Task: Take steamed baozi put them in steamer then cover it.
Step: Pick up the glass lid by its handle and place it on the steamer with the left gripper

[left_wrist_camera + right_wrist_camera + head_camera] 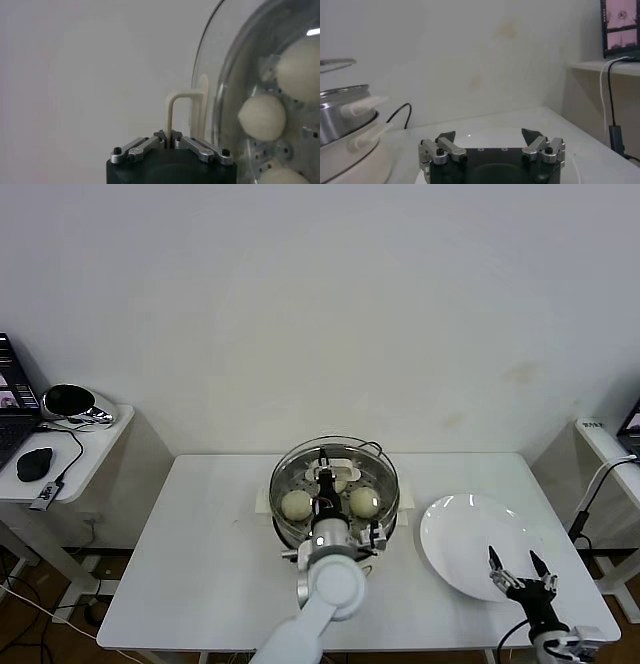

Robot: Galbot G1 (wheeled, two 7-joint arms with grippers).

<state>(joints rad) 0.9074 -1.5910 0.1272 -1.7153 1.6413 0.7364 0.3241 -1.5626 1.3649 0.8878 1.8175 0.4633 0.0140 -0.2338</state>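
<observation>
Above the steamer (334,529) at the table's (200,564) middle, the left gripper (168,134) is clamped tight on the cream handle of the glass cover (300,474), which sits over the pot with baozi (296,504) visible beneath. Off to the right, the right gripper (520,566) hangs spread wide and empty over the white plate (455,534).

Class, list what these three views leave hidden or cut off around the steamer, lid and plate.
- Fourth baozi: in the head view the left gripper, shut on the lid handle, covers the middle of the steamer.
- Lid: cut off by the left wrist view's edge.
- Plate: its near rim is hidden behind the open right gripper.
</observation>
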